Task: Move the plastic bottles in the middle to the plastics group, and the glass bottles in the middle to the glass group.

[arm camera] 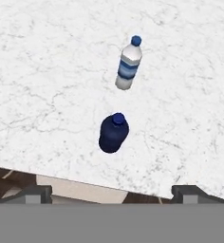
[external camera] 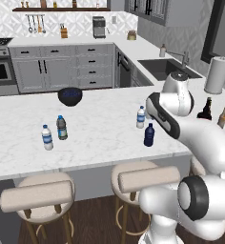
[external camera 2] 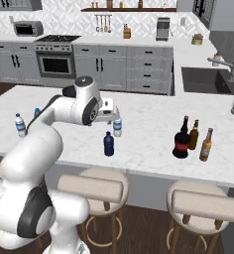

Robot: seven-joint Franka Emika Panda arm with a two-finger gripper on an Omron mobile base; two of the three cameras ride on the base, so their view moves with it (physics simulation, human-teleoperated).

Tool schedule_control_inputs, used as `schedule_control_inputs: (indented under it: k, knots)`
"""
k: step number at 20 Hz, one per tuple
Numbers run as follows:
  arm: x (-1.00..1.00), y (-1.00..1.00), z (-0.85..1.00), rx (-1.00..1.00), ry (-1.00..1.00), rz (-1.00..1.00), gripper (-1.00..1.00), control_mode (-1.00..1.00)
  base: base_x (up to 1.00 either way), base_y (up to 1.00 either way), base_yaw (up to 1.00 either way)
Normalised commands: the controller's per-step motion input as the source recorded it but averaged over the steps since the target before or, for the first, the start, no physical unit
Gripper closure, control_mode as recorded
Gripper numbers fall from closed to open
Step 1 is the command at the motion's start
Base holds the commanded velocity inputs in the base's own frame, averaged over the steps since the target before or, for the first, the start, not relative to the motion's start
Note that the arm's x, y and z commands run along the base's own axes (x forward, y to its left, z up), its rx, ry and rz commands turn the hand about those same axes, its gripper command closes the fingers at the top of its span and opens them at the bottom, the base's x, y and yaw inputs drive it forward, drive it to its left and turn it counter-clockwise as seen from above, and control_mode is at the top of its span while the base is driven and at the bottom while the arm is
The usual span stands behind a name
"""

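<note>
Two small plastic bottles stand in the middle of the counter near its front edge: an opaque navy one (arm camera: 114,133) (external camera: 149,135) (external camera 2: 108,144) and a clear one with a blue label (arm camera: 129,64) (external camera: 140,117) (external camera 2: 117,127). My gripper (arm camera: 112,194) (external camera 2: 111,115) hangs open above them, holding nothing, and both bottles stand well clear of its fingertips (arm camera: 35,193). On the right, a squat dark bottle with a red label (external camera 2: 181,140) (external camera: 206,110) stands right beside two slim brown beer bottles (external camera 2: 193,135) (external camera 2: 205,145). At the left stand a clear water bottle (external camera: 47,137) (external camera 2: 21,125) and a greyish blue-capped bottle (external camera: 62,127).
A dark bowl (external camera: 70,96) sits at the counter's far side. A paper towel roll (external camera: 217,75) stands by the sink (external camera: 167,68) on the right. Three padded stools (external camera: 38,195) (external camera: 148,178) stand under the counter's front edge.
</note>
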Motion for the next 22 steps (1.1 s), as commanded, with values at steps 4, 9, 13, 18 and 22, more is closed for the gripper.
schedule_control_inputs:
  k: [4, 9, 13, 18, 22]
  knots:
    - [0.15, 0.00, -0.03, 0.00, 0.07, -0.01, -1.00, -1.00, 0.00, 0.00, 0.00]
    - [0.21, 0.00, -0.39, 0.00, 0.05, 0.00, -1.00, -1.00, 0.00, 0.00, 0.00]
    - [0.27, 0.00, -0.53, 0.00, 0.01, 0.00, -1.00, -1.00, 0.00, 0.00, 0.00]
    - [0.32, 0.00, -0.45, 0.00, 0.00, 0.00, -1.00, -1.00, 0.00, 0.00, 0.00]
    - [0.21, 0.00, -0.26, 0.00, 0.00, 0.00, -1.00, -1.00, 0.00, 0.00, 0.00]
